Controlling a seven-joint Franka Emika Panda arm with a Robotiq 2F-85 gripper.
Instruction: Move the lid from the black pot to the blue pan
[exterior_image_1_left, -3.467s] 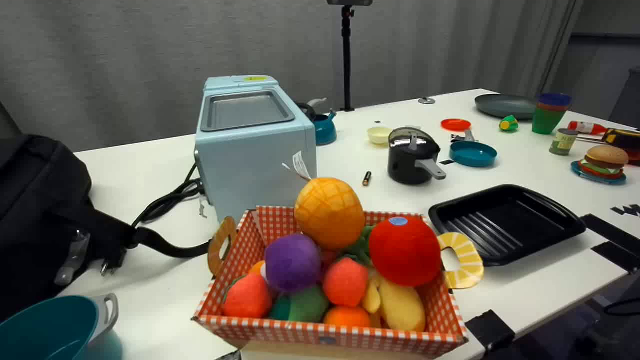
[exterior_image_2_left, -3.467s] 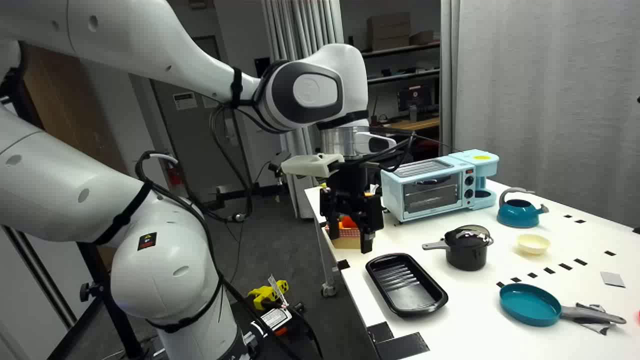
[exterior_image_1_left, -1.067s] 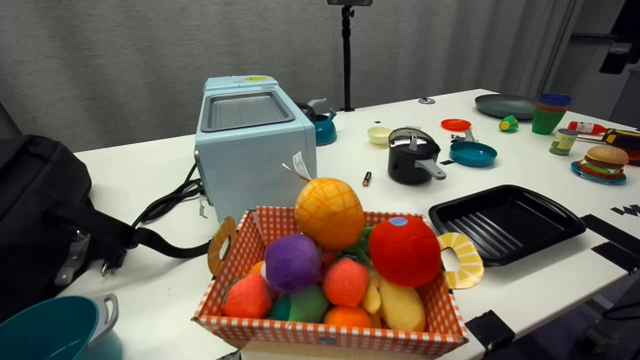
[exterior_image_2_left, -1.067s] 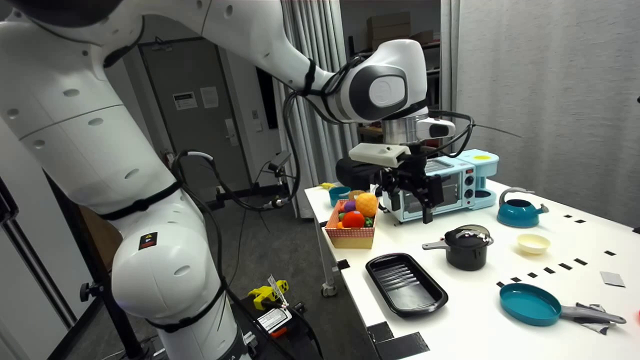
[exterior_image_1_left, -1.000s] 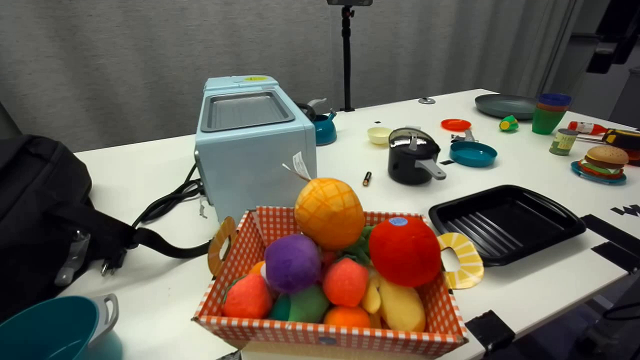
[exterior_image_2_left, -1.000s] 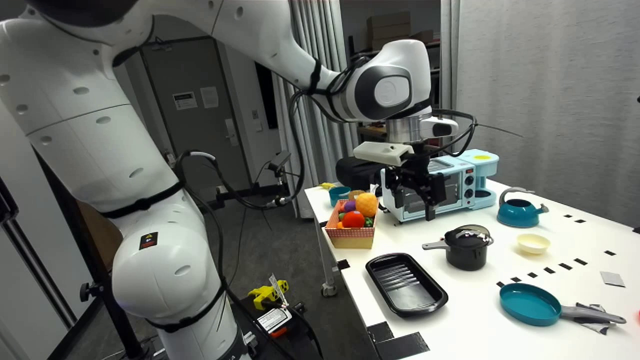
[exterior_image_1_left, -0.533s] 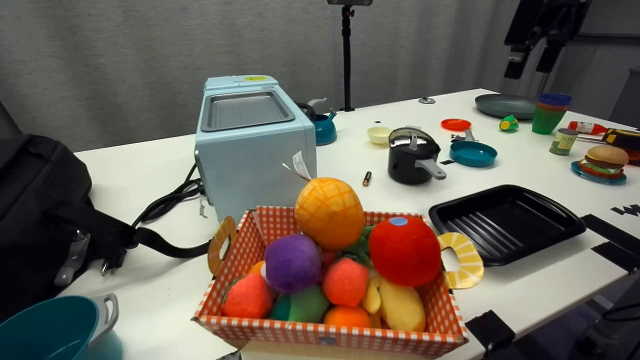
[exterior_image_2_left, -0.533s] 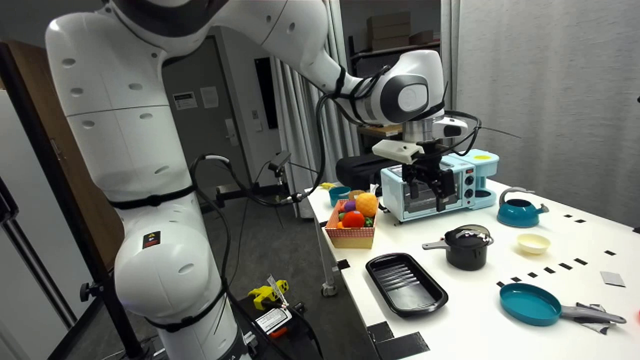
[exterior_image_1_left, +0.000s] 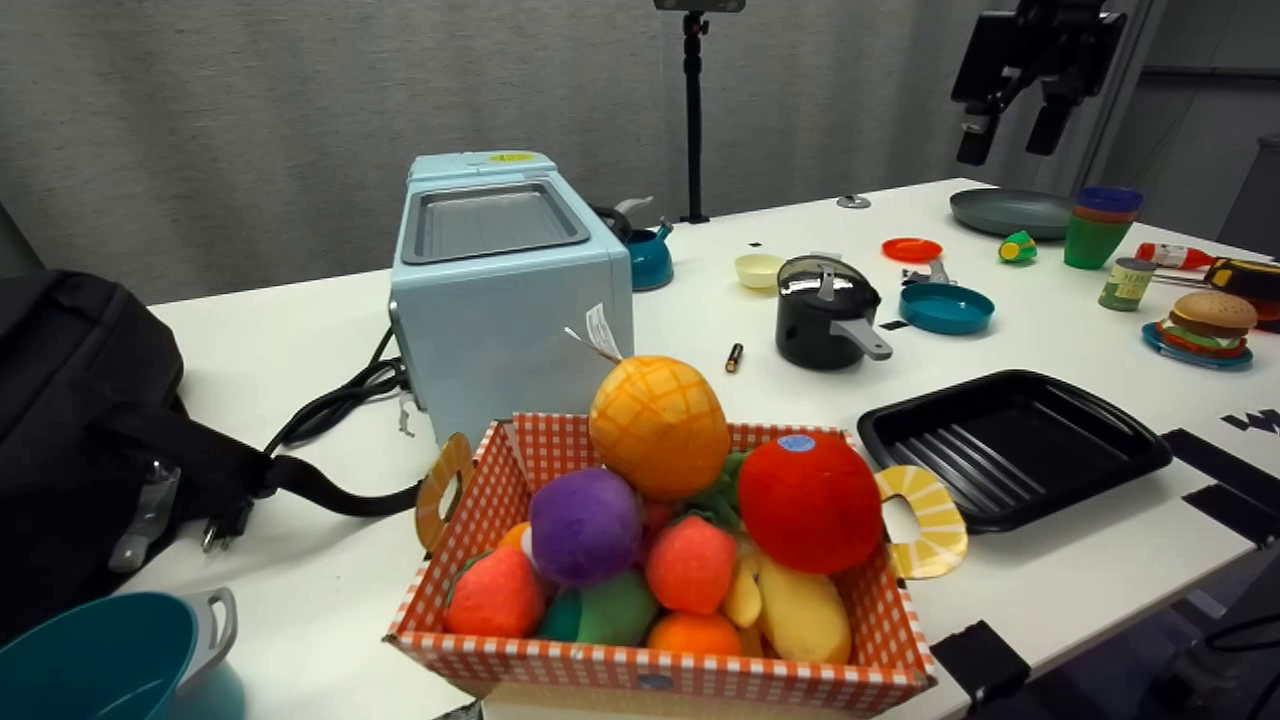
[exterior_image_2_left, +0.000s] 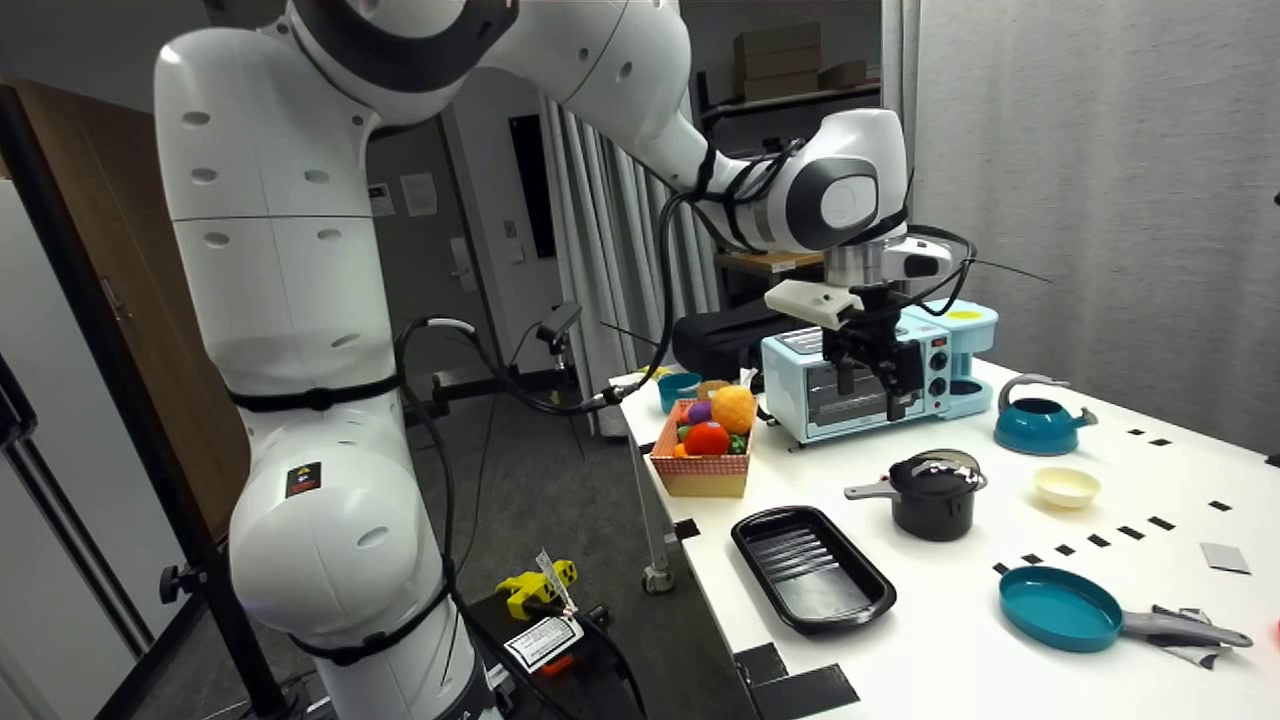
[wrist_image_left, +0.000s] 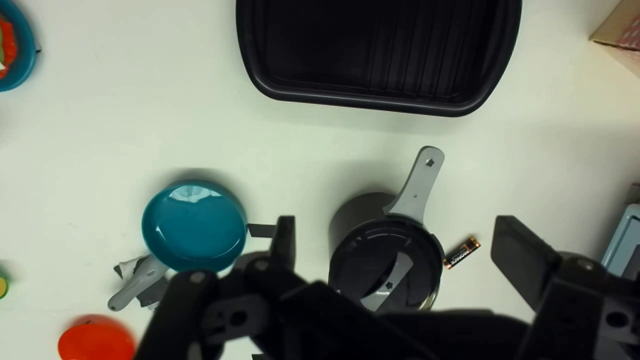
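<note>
The black pot (exterior_image_1_left: 812, 338) stands upright on the white table, also in an exterior view (exterior_image_2_left: 932, 515) and the wrist view (wrist_image_left: 356, 215). The dark shiny lid (exterior_image_1_left: 840, 290) with a grey strip handle rests on it, its rim looking slightly tilted; it also shows in an exterior view (exterior_image_2_left: 938, 474) and the wrist view (wrist_image_left: 372, 260). The blue pan (exterior_image_1_left: 947, 310), teal inside with a grey handle, lies beside the pot, also in the wrist view (wrist_image_left: 194, 227). My gripper (exterior_image_2_left: 870, 402) is open and empty, high above the table. In the wrist view its fingers (wrist_image_left: 395, 232) appear either side of the lid.
A black ridged tray (exterior_image_2_left: 815, 570) lies near the table edge. A fruit basket (exterior_image_1_left: 660, 655) and light-blue toaster oven (exterior_image_1_left: 515, 330) stand nearby. A cream bowl (exterior_image_2_left: 1066, 487) and teal kettle (exterior_image_2_left: 1036, 428) are beyond the pot. A battery (wrist_image_left: 461, 252) lies beside the pot.
The arm has swung towards the pot, and the gripper has entered an exterior view from the upper right. The pot, lid and pan have not moved.
</note>
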